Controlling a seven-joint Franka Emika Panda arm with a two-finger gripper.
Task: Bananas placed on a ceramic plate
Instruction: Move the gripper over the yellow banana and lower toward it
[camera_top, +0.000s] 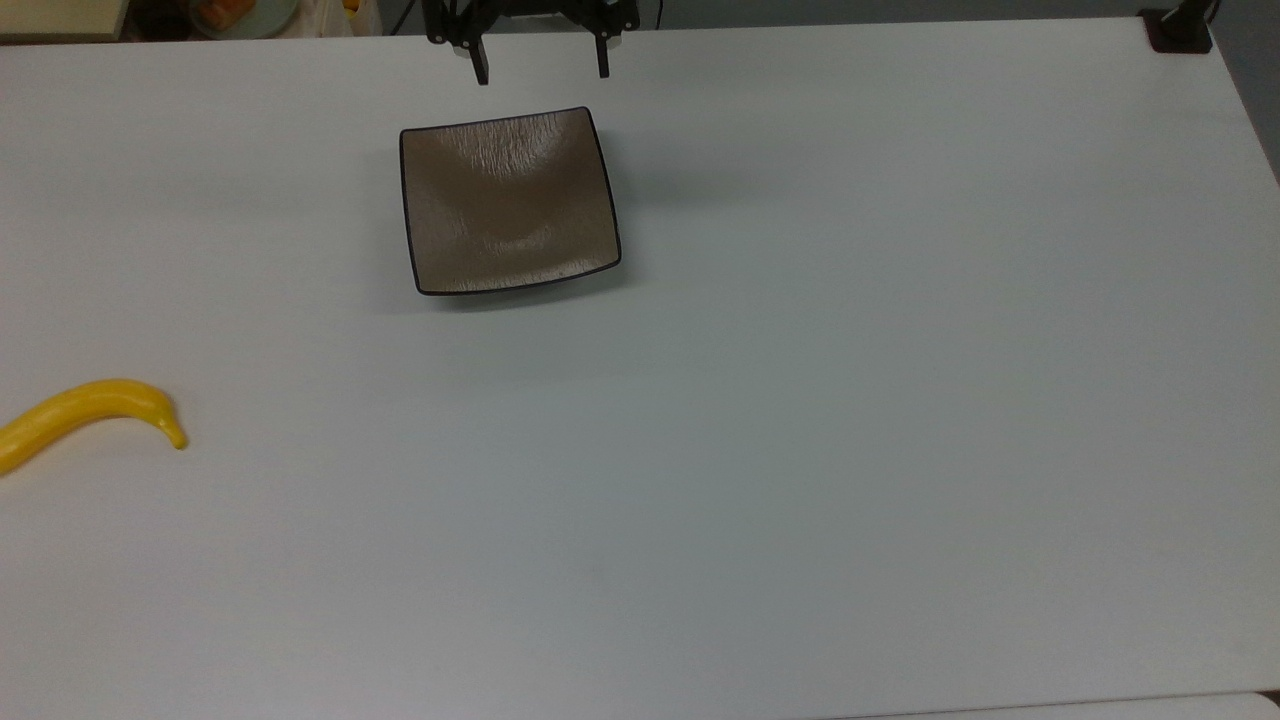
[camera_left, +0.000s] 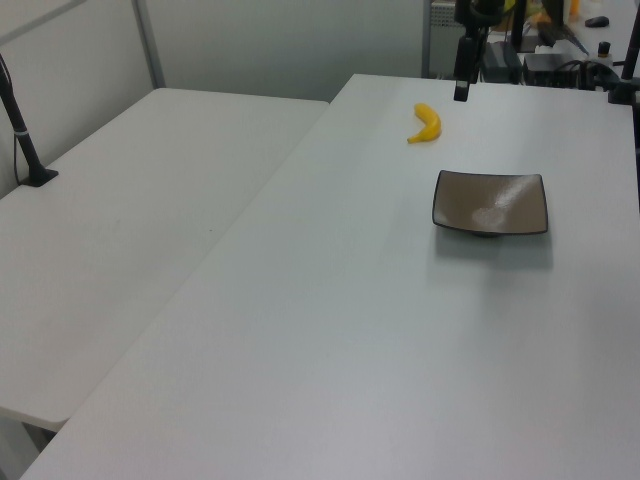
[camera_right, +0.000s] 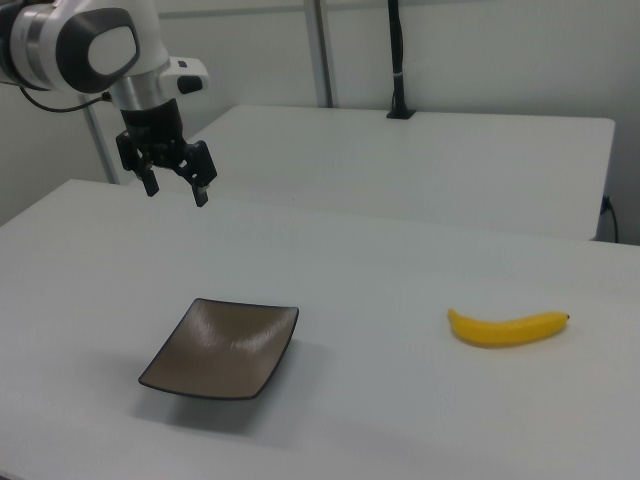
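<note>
A yellow curved banana (camera_top: 85, 413) lies on the white table at the top view's left edge, far from the plate; it also appears as the banana (camera_right: 507, 328) at the right view's right and the banana (camera_left: 427, 124) in the left view. The square brown ceramic plate (camera_top: 508, 200) with a black rim sits empty near the table's far side, seen again as the plate (camera_right: 223, 347) and the plate (camera_left: 490, 202). My gripper (camera_right: 176, 188) hangs open above the table behind the plate, holding nothing; its black fingers (camera_top: 482, 68) show at the top view's upper edge.
A second white table (camera_left: 120, 220) adjoins at the left view's left, carrying a black post (camera_left: 25, 140). A black clamp (camera_top: 1178, 30) sits at the top view's far right corner. Clutter lies beyond the far edge (camera_top: 240, 15).
</note>
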